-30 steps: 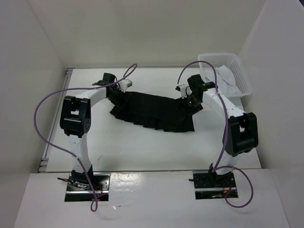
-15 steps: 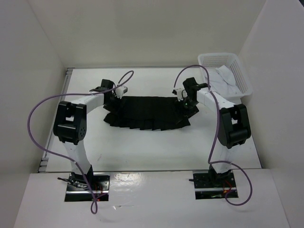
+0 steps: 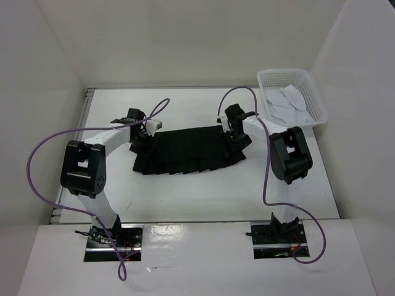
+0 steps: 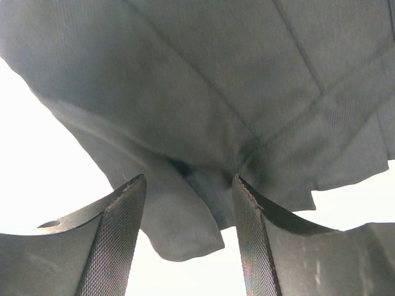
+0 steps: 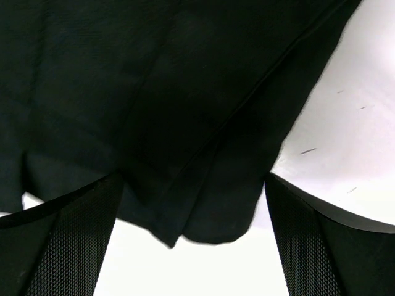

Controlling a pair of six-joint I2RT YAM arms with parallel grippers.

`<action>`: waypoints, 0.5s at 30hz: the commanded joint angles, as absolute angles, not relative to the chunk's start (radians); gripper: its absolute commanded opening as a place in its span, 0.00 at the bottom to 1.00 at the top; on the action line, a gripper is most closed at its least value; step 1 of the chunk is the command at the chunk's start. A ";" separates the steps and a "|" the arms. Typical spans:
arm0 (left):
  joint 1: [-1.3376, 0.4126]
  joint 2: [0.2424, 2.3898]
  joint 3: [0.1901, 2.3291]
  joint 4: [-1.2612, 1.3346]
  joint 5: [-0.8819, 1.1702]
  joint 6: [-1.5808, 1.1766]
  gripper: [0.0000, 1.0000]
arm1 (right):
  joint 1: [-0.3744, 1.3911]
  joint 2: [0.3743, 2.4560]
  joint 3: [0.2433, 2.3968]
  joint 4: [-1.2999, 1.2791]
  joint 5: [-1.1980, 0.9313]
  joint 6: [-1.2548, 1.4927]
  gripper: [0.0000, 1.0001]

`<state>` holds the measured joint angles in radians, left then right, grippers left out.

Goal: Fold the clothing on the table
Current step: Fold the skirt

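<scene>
**Table** (image 3: 197, 194): white and glossy. Both arms reach over it from the near edge.

**Skirt** (image 3: 185, 151): black and pleated, lying on the table's middle, somewhat toward the far side. It forms a long flat band running left to right between the two grippers. Its near edge is stepped by the pleats. The right wrist view shows layers stacked at the corner (image 5: 203, 228), so it looks doubled over at least once. Judged state: spread, and partly folded lengthwise. Judged still to do: bring the ends together into a compact stack.

**Basket** (image 3: 290, 73): white mesh, at the far right corner, apart from the skirt. It holds pale cloth.

**Right gripper** (image 3: 233, 132): low over the skirt's right end. Its fingers (image 5: 74, 246) stand wide apart, with the corner of the cloth lying between them and nothing clamped.

**Left gripper** (image 3: 143, 131): at the skirt's left end. Its fingers (image 4: 117, 240) are partly apart, either side of a bunched fold (image 4: 185, 228) — a gap is visible and the cloth is not yet pinched.
</scene>
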<state>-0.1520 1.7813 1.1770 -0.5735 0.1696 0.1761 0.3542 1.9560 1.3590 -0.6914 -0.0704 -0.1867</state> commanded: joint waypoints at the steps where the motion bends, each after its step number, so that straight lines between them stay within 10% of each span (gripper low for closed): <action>1: -0.147 1.721 1.152 -0.627 0.193 0.160 0.65 | 0.364 1.982 1.411 -0.611 0.001 -0.170 0.99; 15: -0.147 1.694 1.140 -0.703 0.252 0.198 0.79 | 0.364 2.033 1.515 -0.581 0.131 -0.210 0.99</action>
<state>-0.1520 1.7332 1.1381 -0.6624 0.2066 0.1810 0.3557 2.0277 1.4609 -0.5903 0.0982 -0.1852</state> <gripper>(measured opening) 0.780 0.986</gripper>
